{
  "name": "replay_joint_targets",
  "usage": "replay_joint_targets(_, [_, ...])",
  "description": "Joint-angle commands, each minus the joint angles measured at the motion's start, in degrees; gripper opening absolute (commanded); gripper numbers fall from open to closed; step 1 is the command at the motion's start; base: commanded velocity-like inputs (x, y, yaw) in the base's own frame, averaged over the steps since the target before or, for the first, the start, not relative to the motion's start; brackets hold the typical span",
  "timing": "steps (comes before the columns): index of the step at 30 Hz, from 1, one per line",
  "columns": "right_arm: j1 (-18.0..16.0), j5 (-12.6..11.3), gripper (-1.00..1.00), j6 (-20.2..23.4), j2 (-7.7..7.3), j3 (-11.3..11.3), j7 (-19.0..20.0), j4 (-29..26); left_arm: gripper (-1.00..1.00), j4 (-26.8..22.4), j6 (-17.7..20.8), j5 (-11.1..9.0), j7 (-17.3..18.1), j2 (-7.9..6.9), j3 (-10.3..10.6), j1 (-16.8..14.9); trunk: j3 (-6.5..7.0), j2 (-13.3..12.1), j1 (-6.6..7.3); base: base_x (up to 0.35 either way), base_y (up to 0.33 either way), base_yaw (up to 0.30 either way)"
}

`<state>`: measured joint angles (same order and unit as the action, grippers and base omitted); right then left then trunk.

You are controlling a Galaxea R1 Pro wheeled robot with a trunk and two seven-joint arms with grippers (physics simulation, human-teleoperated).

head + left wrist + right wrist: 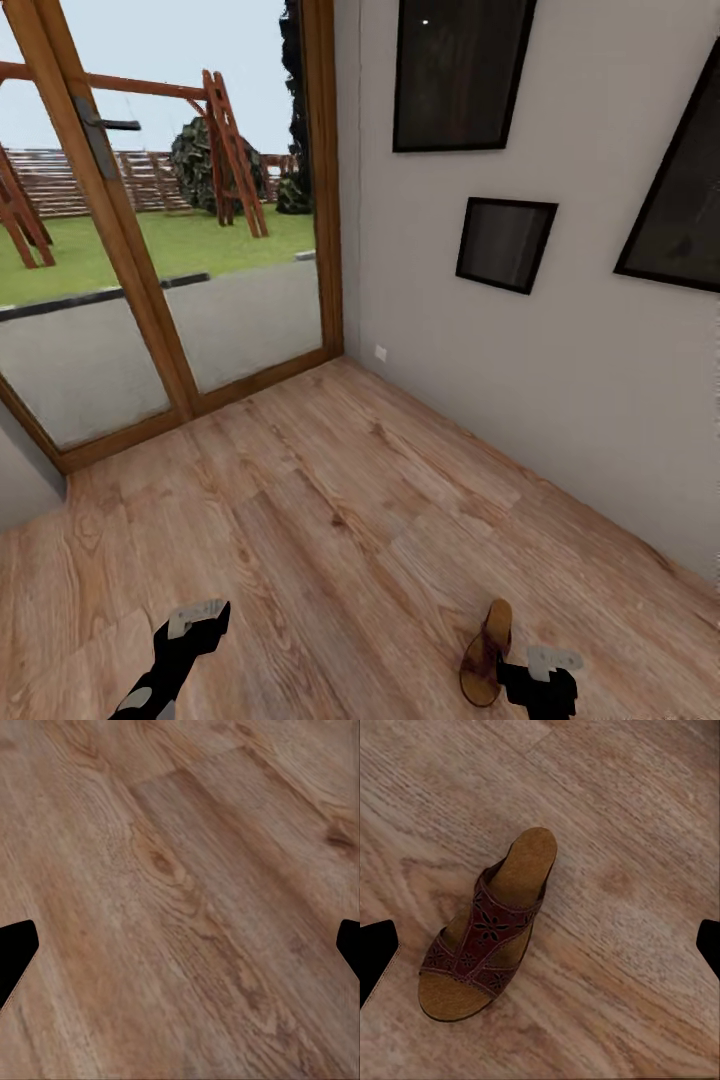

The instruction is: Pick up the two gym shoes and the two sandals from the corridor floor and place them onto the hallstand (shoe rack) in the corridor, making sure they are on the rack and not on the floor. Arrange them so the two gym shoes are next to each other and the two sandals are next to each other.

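The corridor floor (330, 500) runs to a glazed door (170, 250) and a wall with 3 dark frames (505, 243). 1 sandal (487, 930) lies flat on the planks just beside the right gripper (540, 680), its long axis pointing away toward the wall; the right wrist view reveals cut-out flower straps. The left gripper (195, 620) hangs over bare planks. Both grippers' jaws spread wide, tips cut off at the wrist views' edges.

One sandal (487, 652) on corridor floor (330, 500), beside right gripper (540, 685)
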<state>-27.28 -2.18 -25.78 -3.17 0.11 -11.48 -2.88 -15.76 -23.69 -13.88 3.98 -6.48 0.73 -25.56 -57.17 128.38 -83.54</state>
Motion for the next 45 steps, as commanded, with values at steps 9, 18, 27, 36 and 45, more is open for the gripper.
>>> replay_joint_targets(9, [-0.05, -0.21, 1.0, -0.24, 0.01, 0.06, -0.03, 0.07, 1.0, 0.09, -0.13, -0.6, 0.42, -0.02, 0.08, -0.02, 0.25, 0.02, -0.01, 0.04, 0.081, -0.259])
replay_joint_targets(18, [-0.05, -0.2, 1.0, -0.24, 0.01, 0.06, -0.03, 0.07, 1.0, 0.07, -0.13, -0.61, 0.42, -0.02, 0.13, -0.02, 0.54, 0.02, -0.01, 0.03, 0.002, -0.259])
replay_joint_targets(27, [-0.05, -0.2, 1.0, -0.24, 0.01, 0.06, -0.03, 0.07, 1.0, 0.09, -0.13, -0.6, 0.42, -0.02, 0.15, -0.02, 0.83, 0.02, -0.01, 0.115, 0.134, -0.259])
replay_joint_targets(36, [-0.05, -0.21, 1.0, -0.23, 0.01, 0.07, -0.03, 0.07, 1.0, 0.11, -0.13, -0.56, 0.42, 0.01, 0.15, -0.02, 1.12, 0.02, -0.01, 0.094, 0.141, -0.259])
replay_joint_targets(45, [-0.05, -0.21, 1.0, -0.19, 0.01, 0.05, -0.03, 0.07, 1.0, 0.12, -0.19, -0.6, 0.42, 0.01, 0.15, -0.02, 1.42, 0.02, -0.01, 0.006, 0.008, -0.259])
